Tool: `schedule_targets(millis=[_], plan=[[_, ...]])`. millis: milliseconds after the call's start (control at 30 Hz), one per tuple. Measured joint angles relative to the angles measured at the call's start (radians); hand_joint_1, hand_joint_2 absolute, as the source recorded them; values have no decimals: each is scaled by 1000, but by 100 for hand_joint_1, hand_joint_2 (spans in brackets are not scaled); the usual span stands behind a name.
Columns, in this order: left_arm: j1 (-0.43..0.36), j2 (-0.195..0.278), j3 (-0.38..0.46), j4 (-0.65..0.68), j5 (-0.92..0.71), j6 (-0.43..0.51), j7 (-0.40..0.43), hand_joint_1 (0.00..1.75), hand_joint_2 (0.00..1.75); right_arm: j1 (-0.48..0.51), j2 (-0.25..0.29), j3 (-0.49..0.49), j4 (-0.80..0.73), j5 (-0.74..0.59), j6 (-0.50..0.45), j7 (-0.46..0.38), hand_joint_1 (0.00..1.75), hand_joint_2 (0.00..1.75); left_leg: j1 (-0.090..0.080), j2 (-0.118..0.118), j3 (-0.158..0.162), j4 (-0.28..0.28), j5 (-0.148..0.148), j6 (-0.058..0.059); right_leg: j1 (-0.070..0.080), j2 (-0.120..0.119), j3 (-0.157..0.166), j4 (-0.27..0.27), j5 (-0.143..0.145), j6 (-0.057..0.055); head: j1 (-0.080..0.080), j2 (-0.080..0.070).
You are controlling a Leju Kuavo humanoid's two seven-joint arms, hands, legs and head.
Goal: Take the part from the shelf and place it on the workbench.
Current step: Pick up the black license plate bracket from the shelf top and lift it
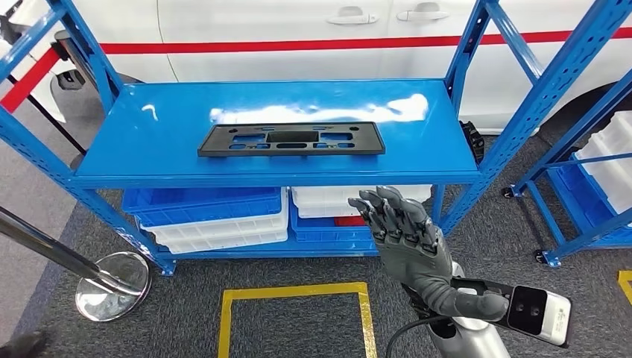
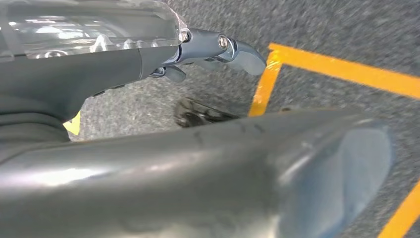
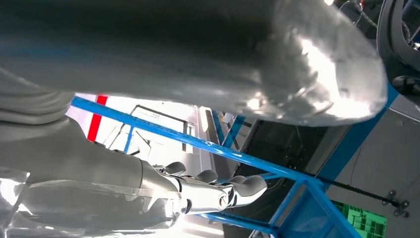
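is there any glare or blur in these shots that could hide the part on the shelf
Head view: a white glare streak on the glossy blue shelf top sits just behind the flat black slotted plastic part, which stays sharp. Left wrist view: carpet and yellow floor tape slightly soft. Right wrist view: bright backlight washes out the background behind the shelf frame.

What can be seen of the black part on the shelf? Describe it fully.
The black part is a long, flat, roughly rectangular plate, matte like moulded plastic, with several slots and cut-outs through it. It lies flat, lengthwise, near the middle of the blue shelf top. Nothing but the shelf touches it; the right hand is raised in front of the shelf, apart from it.
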Motion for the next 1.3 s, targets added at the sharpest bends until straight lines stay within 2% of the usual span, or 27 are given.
schedule_targets(millis=[33, 100, 133, 167, 233, 300, 333, 367, 433, 467, 500, 533, 600, 667, 767, 800, 833, 900, 933, 967, 1000, 1033, 1067, 1100, 1167, 1233, 1300], plan=[[0, 0, 0, 0, 0, 0, 0, 0, 0, 1, 0, 0, 0, 0, 0, 0, 0, 0, 4, 2, 0, -49, 35, -4, -4, 0, 18, 0, -13, 5, 0, 0], [2, 1, 0, 0, 0, 0, 0, 0, 0, 1, 0, 1, 0, 0, 0, 0, 0, 0, 10, 7, 8, -165, 159, -7, -9, -1, 45, 3, -39, 17, 0, 0], [3, 1, 0, 0, 0, 0, 0, 0, 0, 1, 0, 2, 0, 2, -1, 0, 0, 0, 9, 9, 10, -205, 208, -2, -10, -1, 53, 4, -49, 24, 0, 0], [4, 1, 0, 1, -1, 0, 0, 0, 0, 2, 0, 3, 0, 4, -2, 0, 0, 0, 8, 10, 10, -226, 238, 5, -10, 0, 58, 3, -56, 31, 0, 0], [4, 1, 0, 1, -2, 0, -1, 0, 0, 4, 0, 4, 0, 11, -8, 0, 0, 0, 5, 10, 16, -235, 239, 23, -9, 0, 65, 1, -60, 47, 1, 0], [5, 1, 0, 1, -5, -1, -4, 0, 0, 5, -1, 5, 1, 15, -15, 0, 0, 0, 7, 8, 34, -249, 237, 37, -11, -2, 58, 27, -64, 60, 1, 0], [4, 2, 0, 1, -8, -1, -7, 0, 0, 6, -1, 5, 2, 16, -20, 0, 0, 0, 8, 7, 44, -255, 236, 42, -12, -2, 39, 62, -73, 64, 1, 0], [2, 2, 0, 1, -9, -1, -9, 0, 0, 8, -1, 5, 3, 17, -24, 0, 0, 0, 8, 6, 52, -259, 232, 46, -13, -3, 5, 116, -88, 67, 2, 0], [0, 2, 0, 1, -10, -1, -10, 0, 0, 17, -1, 5, 6, 18, -28, 0, 0, 0, 5, 5, 67, -261, 218, 52, -13, -3, -80, 228, -133, 69, 2, 0], [0, 2, 0, 1, -10, -1, -10, 0, 0, 21, -1, 5, 8, 18, -29, 0, 0, 0, 3, 4, 77, -261, 209, 53, -13, -3, -112, 258, -146, 68, 2, 0], [1, 2, 0, 1, -10, -1, -10, 0, 0, 24, -2, 5, 10, 19, -30, 0, 0, 0, 2, 2, 89, -261, 199, 54, -12, -3, -129, 255, -142, 65, 2, 0], [1, 2, 0, 1, -11, -1, -10, 0, 0, 26, -2, 6, 11, 21, -31, 0, 0, 0, 0, 1, 103, -261, 189, 54, -11, -3, -130, 221, -116, 60, 2, 0], [1, 1, 0, 1, -12, -1, -11, 0, 0, 31, -3, 6, 12, 30, -39, 0, 0, 0, -4, 0, 132, -261, 167, 51, -5, -3, -108, 101, -12, 45, 2, 0], [-1, 0, 0, 2, -12, 1, -14, 0, 0, 41, -3, 10, 13, 41, -55, 0, 0, 0, -7, -3, 149, -262, 146, 41, 4, -3, -89, 24, 49, 31, 2, 0], [-11, 22, -26, -6, 103, 57, -28, 0, 0, 54, -3, 25, 17, 54, -91, 0, 0, 0, -5, -4, 165, -252, 135, 22, 7, -3, -67, 5, 47, 18, 2, 0], [-11, 32, -62, -9, 215, 88, -26, 0, 0, 55, -4, 33, 20, 55, -105, 0, 0, 0, -3, -2, 164, -232, 132, 18, 5, -2, -55, -2, 42, 11, 2, 0], [-9, 39, -121, -8, 375, 112, -18, 0, 0, 56, -4, 42, 25, 56, -118, 0, 0, 0, -1, 0, 151, -200, 119, 14, 4, -2, -42, -6, 37, 5, 2, 0], [2, 54, -312, -5, 829, 134, -9, 0, 0, 61, -5, 56, 40, 56, -142, 0, 0, 0, 2, 2, 82, -83, 74, 6, 3, 0, -24, -10, 25, -2, 2, 0], [8, 61, -431, -4, 1071, 136, -9, 0, 0, 65, -5, 61, 50, 56, -152, 0, 0, 0, 3, 2, 40, -25, 48, 1, 3, 0, -18, -9, 18, -2, 2, 0], [14, 67, -566, -4, 1303, 134, -10, 0, 0, 68, -5, 64, 62, 56, -163, 2, 0, 0, 4, 2, 5, 13, 34, -3, 3, 0, -10, -9, 10, -2, 2, 0], [20, 73, -698, -2, 1494, 132, -11, 0, 0, 69, -5, 66, 75, 58, -173, 4, 0, 0, 4, 2, -13, 16, 42, -6, 2, 0, -1, -9, 2, -1, 2, 0], [26, 77, -831, -1, 1651, 129, -12, 0, 0, 69, -5, 69, 92, 63, -184, 6, 0, 0, 5, 3, -15, -15, 72, -7, 2, 0, 11, -9, -7, 0, 2, 0], [31, 80, -956, 1, 1767, 125, -14, 0, 0, 69, -5, 73, 111, 69, -197, 8, 0, 0, 5, 3, -4, -75, 124, -7, 1, 0, 25, -9, -17, 3, 2, 0], [36, 83, -1051, 3, 1822, 122, -15, 0, 0, 67, -5, 79, 129, 78, -209, 10, 0, 0, 5, 4, 12, -140, 175, -5, 2, 0, 38, -9, -27, 5, 2, 0], [41, 90, -1177, 8, 1762, 116, -20, 0, 0, 65, -6, 91, 162, 92, -229, 11, 0, 0, 0, 7, 34, -228, 224, 7, 3, 0, 49, -8, -41, 15, 2, 0], [43, 97, -1241, 11, 1572, 114, -26, 0, 0, 63, -7, 103, 188, 102, -238, 11, 0, 0, -4, 7, 38, -244, 221, 24, 6, -1, 52, -3, -47, 25, 2, 0], [47, 101, -1292, 12, 1431, 114, -32, 0, 0, 60, -8, 115, 208, 109, -241, 11, 0, 0, 0, 6, 54, -255, 226, 36, 5, -2, 52, 14, -56, 34, 2, 0]])
